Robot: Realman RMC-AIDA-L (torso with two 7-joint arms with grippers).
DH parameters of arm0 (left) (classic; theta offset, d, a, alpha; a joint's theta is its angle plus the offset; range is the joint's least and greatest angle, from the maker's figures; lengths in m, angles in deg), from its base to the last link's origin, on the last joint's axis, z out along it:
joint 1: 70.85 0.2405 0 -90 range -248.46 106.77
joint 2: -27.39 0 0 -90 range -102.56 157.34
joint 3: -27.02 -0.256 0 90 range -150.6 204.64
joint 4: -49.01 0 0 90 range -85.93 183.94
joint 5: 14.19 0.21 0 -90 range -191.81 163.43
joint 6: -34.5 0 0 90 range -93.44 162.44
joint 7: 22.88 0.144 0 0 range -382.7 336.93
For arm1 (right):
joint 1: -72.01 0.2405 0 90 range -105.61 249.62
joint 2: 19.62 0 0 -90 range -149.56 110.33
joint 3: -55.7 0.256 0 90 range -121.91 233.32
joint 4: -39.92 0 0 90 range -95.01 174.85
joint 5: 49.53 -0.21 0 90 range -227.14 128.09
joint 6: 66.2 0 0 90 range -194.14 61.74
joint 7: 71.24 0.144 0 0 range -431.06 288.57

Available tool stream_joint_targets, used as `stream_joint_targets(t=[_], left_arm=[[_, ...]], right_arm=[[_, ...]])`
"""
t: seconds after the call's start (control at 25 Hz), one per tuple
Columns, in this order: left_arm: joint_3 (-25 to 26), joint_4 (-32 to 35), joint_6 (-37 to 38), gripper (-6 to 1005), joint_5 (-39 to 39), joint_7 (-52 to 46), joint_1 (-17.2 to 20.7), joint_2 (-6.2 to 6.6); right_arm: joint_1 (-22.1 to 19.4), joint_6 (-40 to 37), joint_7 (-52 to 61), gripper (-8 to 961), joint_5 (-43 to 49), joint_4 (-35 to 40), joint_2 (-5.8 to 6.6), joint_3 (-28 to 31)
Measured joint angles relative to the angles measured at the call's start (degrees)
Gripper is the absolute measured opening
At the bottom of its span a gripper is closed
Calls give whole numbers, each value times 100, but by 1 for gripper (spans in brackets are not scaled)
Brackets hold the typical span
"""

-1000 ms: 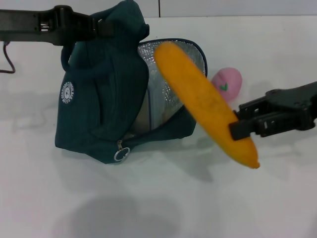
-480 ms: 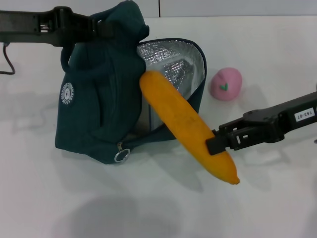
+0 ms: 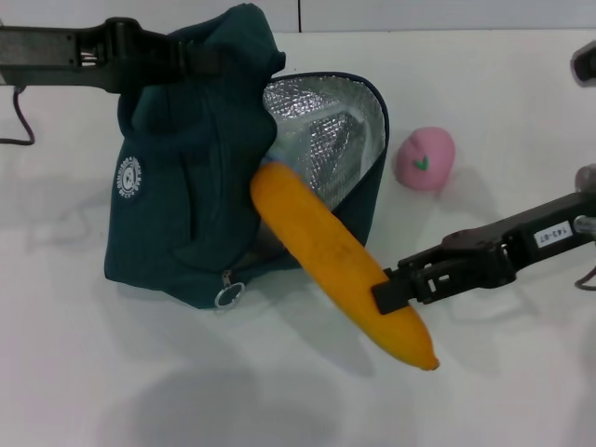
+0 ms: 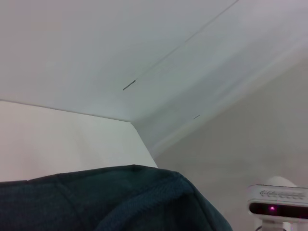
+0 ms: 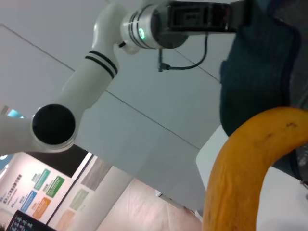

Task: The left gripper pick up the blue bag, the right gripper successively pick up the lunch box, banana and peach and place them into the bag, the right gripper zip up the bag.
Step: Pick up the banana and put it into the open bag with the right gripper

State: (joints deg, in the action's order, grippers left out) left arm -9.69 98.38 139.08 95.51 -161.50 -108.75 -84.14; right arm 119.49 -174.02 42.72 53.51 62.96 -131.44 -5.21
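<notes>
The dark blue bag (image 3: 186,186) stands on the white table, its flap open and the silver lining (image 3: 326,130) showing. My left gripper (image 3: 200,58) is shut on the bag's top and holds it up; the bag also shows in the left wrist view (image 4: 120,199). My right gripper (image 3: 386,293) is shut on the banana (image 3: 326,251), whose upper end pokes into the bag's opening while its lower end hangs over the table. The banana also shows in the right wrist view (image 5: 245,159). The pink peach (image 3: 426,157) lies on the table to the right of the bag. The lunch box is hidden.
A dark cable (image 3: 17,112) runs along the table's far left. The bag's round zipper pull (image 3: 228,293) hangs at its lower front. The white table (image 3: 279,391) spreads in front of the bag.
My right gripper has moved left and down with the banana. The banana's upper end has gone from in front of the flap into the bag's opening. The left arm has stayed put.
</notes>
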Motion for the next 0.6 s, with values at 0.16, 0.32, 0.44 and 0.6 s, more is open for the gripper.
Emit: stream_joint_targets(t=[0.16,0.32,0.44,0.6], left_arm=[[16,-3,51,32,-2,6,-3,-23],[-5,-6,71,32,-44,15,2,-34],[-10,-7,91,32,-102,24,24,-31],[-12,-7,106,32,-108,65,34,-24]], right_arm=[[144,198,82,427,10,-272,-24,1],[202,365,219,427,15,-360,-30,2],[241,475,363,427,16,-362,-32,9],[249,607,480,428,-9,-363,-13,52]])
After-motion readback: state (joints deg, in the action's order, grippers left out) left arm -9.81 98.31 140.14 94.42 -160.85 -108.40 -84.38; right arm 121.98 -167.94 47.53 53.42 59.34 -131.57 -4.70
